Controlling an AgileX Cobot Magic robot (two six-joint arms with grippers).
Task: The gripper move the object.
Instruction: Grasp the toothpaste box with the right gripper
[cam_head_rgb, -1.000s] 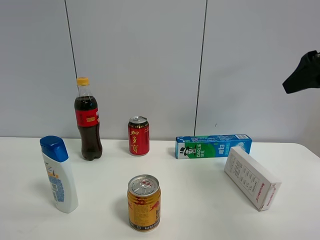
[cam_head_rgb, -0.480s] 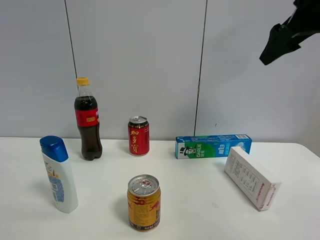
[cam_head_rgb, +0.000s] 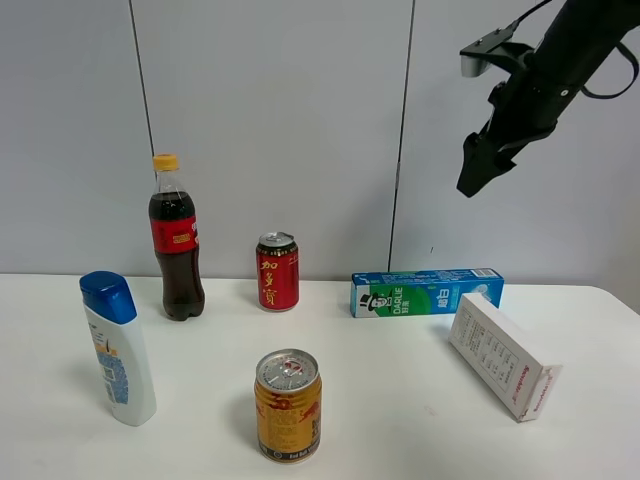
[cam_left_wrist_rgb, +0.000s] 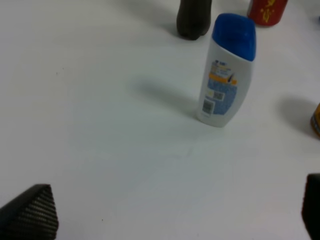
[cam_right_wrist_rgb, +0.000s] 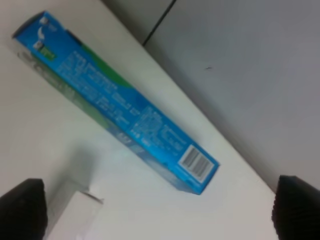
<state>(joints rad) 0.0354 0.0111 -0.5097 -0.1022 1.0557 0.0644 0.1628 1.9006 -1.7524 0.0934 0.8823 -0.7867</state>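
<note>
right gripper (cam_head_rgb: 478, 168) hangs in the air well above the table (cam_head_rgb: 400, 400), its jaws parted wide and holding nothing; the right wrist view shows the two black fingertips (cam_right_wrist_rgb: 22, 207) far apart. the toothpaste box (cam_head_rgb: 426, 292) lies on its long side at the back of the table, untouched, at about 2 o'clock from the gold can (cam_head_rgb: 288, 404) and 7 o'clock from the right gripper, with the white box (cam_head_rgb: 503, 355) just beside its right end at 5 o'clock. left gripper (cam_left_wrist_rgb: 170, 212) is likewise spread and empty over the table, with the shampoo bottle (cam_left_wrist_rgb: 226, 70) upright ahead of it.
</note>
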